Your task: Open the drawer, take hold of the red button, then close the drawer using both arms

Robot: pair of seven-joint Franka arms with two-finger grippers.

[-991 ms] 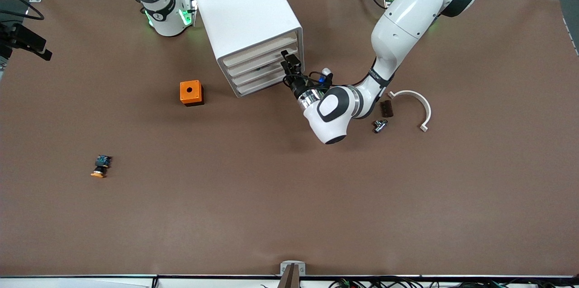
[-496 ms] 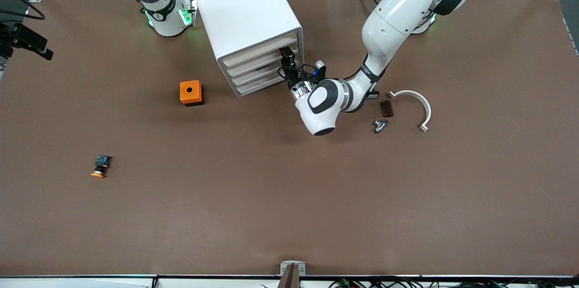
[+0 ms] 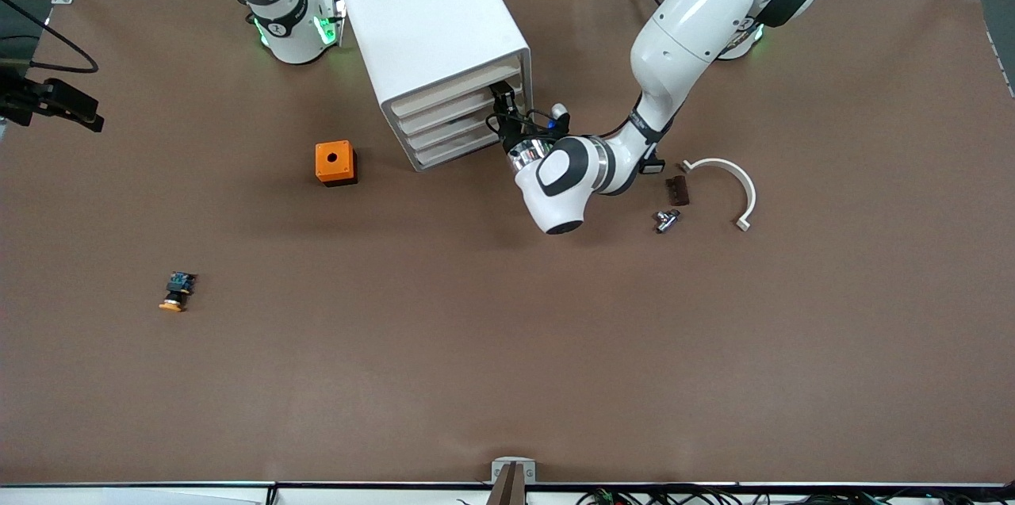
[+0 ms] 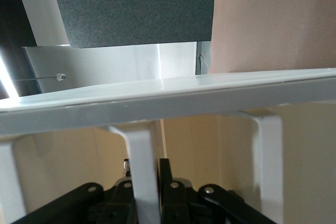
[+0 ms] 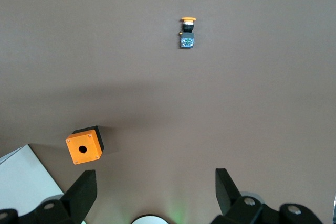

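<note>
Toward the right arm's end of the table (image 3: 507, 346), an orange-capped button (image 3: 174, 292) is lying on its side, nearer the front camera than anything else. It is only a look-alike, so it is sitting untouched. The right gripper (image 5: 152, 187) is high over that end with its 2 fingers spread wide and nothing between them. This arm is coming down and inward, probably kept free for the pick once the drawer is out.

An orange cube (image 3: 335, 162) with a hole in its top is resting beside the white cabinet (image 3: 428, 29), a little nearer the camera. The cabinet is standing at an angle, its 4 stacked drawer fronts facing the left arm's reach.

The left gripper (image 3: 501, 102) is pressing level against those fronts. Its fingers (image 4: 170, 195) are clenching a white upright rib of the drawer (image 3: 452, 110), one of the upper ones. The drawer is sitting flush, not yet pulled, so opening it is the step in hand.

The red-capped button is not showing anywhere. It is likely lying inside the closed drawer.

Toward the left arm's end, a brown block (image 3: 676, 189), a metal fitting (image 3: 664, 219) and a curved white clip (image 3: 733, 180) are lying close together.
</note>
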